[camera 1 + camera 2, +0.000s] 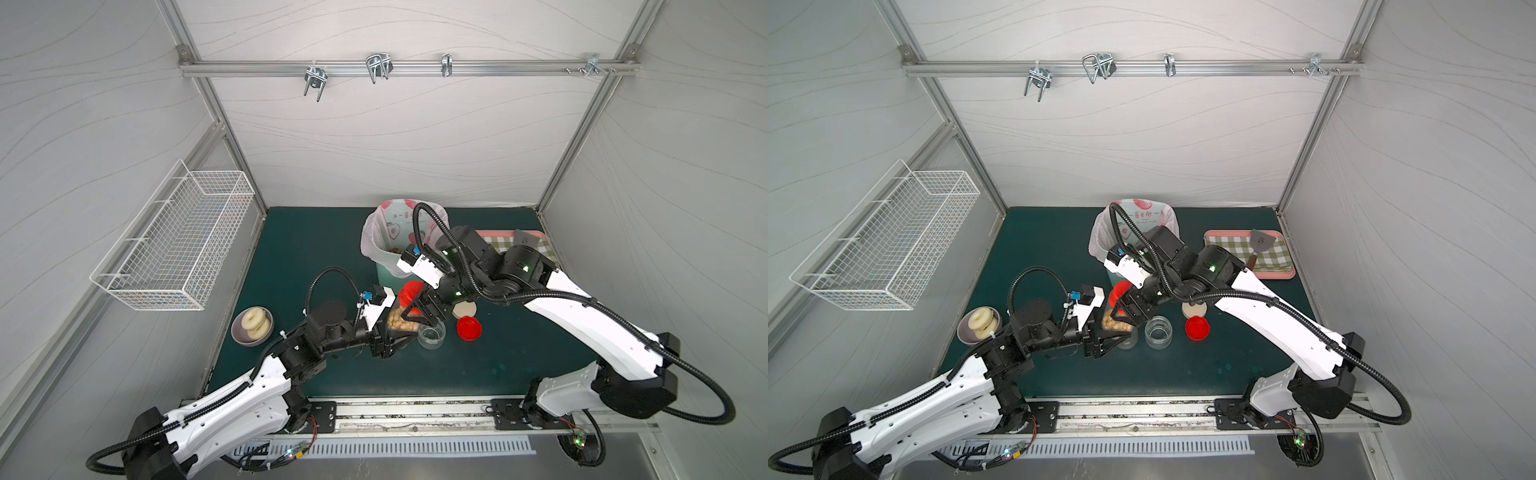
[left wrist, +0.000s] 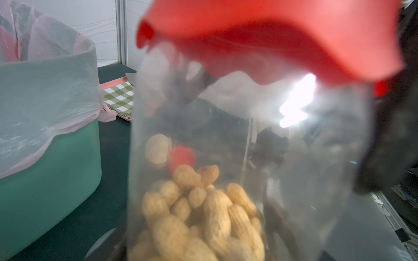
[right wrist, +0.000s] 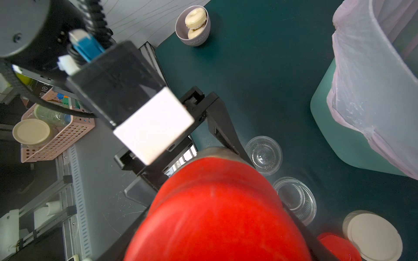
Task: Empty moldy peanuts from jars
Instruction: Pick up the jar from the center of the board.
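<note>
**Two grippers meet on the last full jar**

A clear jar (image 2: pixel 305 169) stands about upright near the middle of the green tabletop (image 1: pixel 316 249), its long axis vertical. The red lid (image 3: pixel 214 214) is at the top end. The peanuts (image 2: pixel 203 214) are settled in the bottom end and fill roughly the lower half. Whether its base rests on the tabletop cannot be told.

The right gripper (image 1: pixel 417 305) reaches in from above and is clamped on the lid, a black finger (image 2: pixel 393 117) pressed against the lid's rim. The left gripper (image 1: pixel 400 328) comes in from the side, low, with its jaws either side of the jar's body. Whether they press on the plastic or stand just clear of it cannot be told.

Two empty jars (image 3: pixel 263 154) (image 3: pixel 294 198) stand open, mouths up, just beside the held jar on the right arm's side. In both top views the nearer one is partly hidden by the left gripper. A loose red lid (image 1: pixel 468 328) and a beige lid (image 1: pixel 464 309) lie flat just past them, the beige one nearer the back wall.

The mint-green bin (image 1: pixel 384 272), lined with a pink printed bag (image 1: pixel 370 232), stands near the jar on its far side. Small tan pieces (image 1: pixel 394 250) lie in the bag. A bowl (image 1: pixel 241 336) of donuts (image 1: pixel 254 322) sits well apart toward the left wall. A pink tray (image 1: pixel 1273 274) with a checked cloth and a spatula (image 1: pixel 1259 241) sits toward the right wall.
</note>
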You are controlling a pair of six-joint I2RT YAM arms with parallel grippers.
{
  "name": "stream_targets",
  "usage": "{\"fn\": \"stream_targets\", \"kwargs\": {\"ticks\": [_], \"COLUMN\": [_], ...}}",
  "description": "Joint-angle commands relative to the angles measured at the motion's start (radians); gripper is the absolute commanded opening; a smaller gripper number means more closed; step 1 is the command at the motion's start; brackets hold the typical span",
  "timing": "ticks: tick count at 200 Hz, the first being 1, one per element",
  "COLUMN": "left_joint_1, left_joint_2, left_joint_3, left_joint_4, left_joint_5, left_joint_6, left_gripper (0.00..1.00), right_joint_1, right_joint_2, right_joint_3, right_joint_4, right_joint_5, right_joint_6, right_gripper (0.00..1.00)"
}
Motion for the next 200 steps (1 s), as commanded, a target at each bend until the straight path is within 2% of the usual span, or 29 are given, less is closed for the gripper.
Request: {"fn": "stream_targets", "kwargs": {"ticks": [1,31,51,52,53,54,58,106,133,150,169,200], "left_joint_1": [0.0,0.0,0.0,0.0,0.0,0.0,0.0,0.001,0.001,0.0,0.001,0.001], "left_joint_2": [-0.017,-0.038,-0.051,-0.052,-0.052,-0.053,-0.055,-0.065,-0.076,-0.088,-0.104,-0.131], "left_joint_3": [0.025,0.022,0.015,0.015,0.015,0.014,0.013,0.004,-0.004,-0.007,-0.014,-0.028], "left_joint_4": [0.078,0.071,0.081,0.081,0.081,0.082,0.085,0.094,0.1,0.095,0.092,0.099], "left_joint_5": [-0.001,-0.011,-0.018,-0.019,-0.021,-0.021,-0.023,-0.054,-0.092,-0.122,-0.147,-0.193], "left_joint_6": [-0.007,-0.009,-0.016,-0.017,-0.018,-0.017,-0.019,-0.028,-0.035,-0.041,-0.044,-0.054], "left_gripper": [0.64,0.48,0.46,0.46,0.46,0.46,0.46,0.44,0.41,0.38,0.36,0.34], "right_joint_1": [0.016,0.016,0.016,0.016,0.016,0.016,0.015,0.015,0.014,0.01,-0.02,-0.094], "right_joint_2": [0.007,-0.018,-0.057,-0.058,-0.06,-0.062,-0.071,-0.168,-0.256,-0.31,-0.344,-0.41], "right_joint_3": [0.024,0.001,-0.026,-0.028,-0.03,-0.032,-0.039,-0.147,-0.259,-0.31,-0.323,-0.417], "right_joint_4": [0.016,0.03,0.057,0.059,0.06,0.062,0.071,0.172,0.327,0.373,0.348,0.413], "right_joint_5": [-0.03,-0.016,0.013,0.015,0.016,0.017,0.02,0.068,0.043,0.127,0.174,0.15], "right_joint_6": [0.001,0.0,0.007,0.007,0.008,0.008,0.008,0.014,-0.04,-0.007,0.021,0.053], "right_gripper": [0.59,0.69,0.77,0.81,0.9,0.95,0.99,0.99,0.99,0.99,0.99,0.99]}}
